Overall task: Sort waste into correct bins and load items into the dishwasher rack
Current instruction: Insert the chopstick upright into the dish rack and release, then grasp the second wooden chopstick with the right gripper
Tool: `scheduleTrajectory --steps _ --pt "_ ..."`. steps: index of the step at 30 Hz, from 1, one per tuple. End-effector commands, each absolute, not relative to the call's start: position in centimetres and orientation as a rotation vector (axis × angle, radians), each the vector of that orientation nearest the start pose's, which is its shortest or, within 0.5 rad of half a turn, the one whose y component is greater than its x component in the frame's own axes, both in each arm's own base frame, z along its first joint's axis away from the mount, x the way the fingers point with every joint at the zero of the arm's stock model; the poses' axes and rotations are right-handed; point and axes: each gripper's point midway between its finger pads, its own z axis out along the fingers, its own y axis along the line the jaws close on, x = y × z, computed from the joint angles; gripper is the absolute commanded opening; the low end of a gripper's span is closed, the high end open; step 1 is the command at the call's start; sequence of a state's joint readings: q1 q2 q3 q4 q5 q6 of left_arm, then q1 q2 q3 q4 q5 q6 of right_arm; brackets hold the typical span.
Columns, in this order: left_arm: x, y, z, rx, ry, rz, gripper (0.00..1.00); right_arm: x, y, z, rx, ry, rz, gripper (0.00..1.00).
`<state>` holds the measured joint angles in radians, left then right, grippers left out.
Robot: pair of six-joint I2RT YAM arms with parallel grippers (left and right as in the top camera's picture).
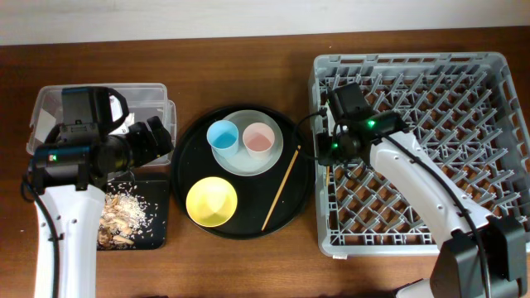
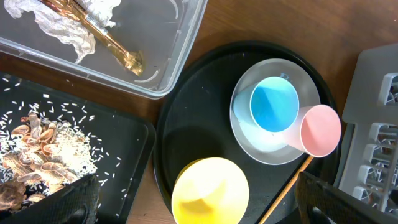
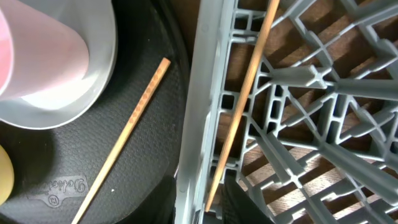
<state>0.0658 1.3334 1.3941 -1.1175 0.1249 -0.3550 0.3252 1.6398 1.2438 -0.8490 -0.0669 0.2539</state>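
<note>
On the round black tray a grey-white plate carries a light-blue cup and a pink cup. A yellow bowl and one chopstick lie beside it. My left gripper hangs open near the clear tub. At the grey rack's left wall, my right gripper is open. The wall and the lower end of a second chopstick stand between its fingers. That chopstick leans inside the rack.
The clear tub holds a white tissue and a gold wrapper. The shallow black tray holds food scraps and scattered rice. Both sit left of the round tray. Bare wooden table surrounds everything.
</note>
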Motion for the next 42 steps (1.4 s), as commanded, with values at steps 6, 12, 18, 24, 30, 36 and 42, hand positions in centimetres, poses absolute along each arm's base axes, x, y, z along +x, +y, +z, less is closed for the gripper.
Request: scheduleTrajectory --steps 6,12,18,24,30,36,42 --pt "32.0 -0.1 23.6 -0.490 2.581 -0.272 0.99 33.4 13.9 9.3 -0.134 2.843 0.274 0.17" --pt "32.0 -0.1 23.6 -0.490 2.581 -0.272 0.99 32.9 13.7 9.1 -0.134 2.864 0.267 0.08" --pt "32.0 -0.1 23.6 -0.490 2.581 -0.272 0.99 33.5 13.7 9.5 -0.161 2.841 0.263 0.26" --pt "32.0 -0.1 23.6 -0.490 2.581 -0.272 0.99 33.5 18.2 18.9 -0.219 2.791 0.584 0.63" --pt "32.0 -0.1 23.6 -0.490 2.581 -0.272 0.99 31.0 23.4 20.2 -0.168 2.817 0.909 0.27" --pt "32.0 -0.1 23.6 -0.490 2.581 -0.272 0.99 29.4 23.2 14.2 0.388 2.760 0.152 0.21" --pt "32.0 -0.1 23.6 -0.490 2.581 -0.272 0.99 27.6 25.3 5.4 0.360 2.934 -0.047 0.22"
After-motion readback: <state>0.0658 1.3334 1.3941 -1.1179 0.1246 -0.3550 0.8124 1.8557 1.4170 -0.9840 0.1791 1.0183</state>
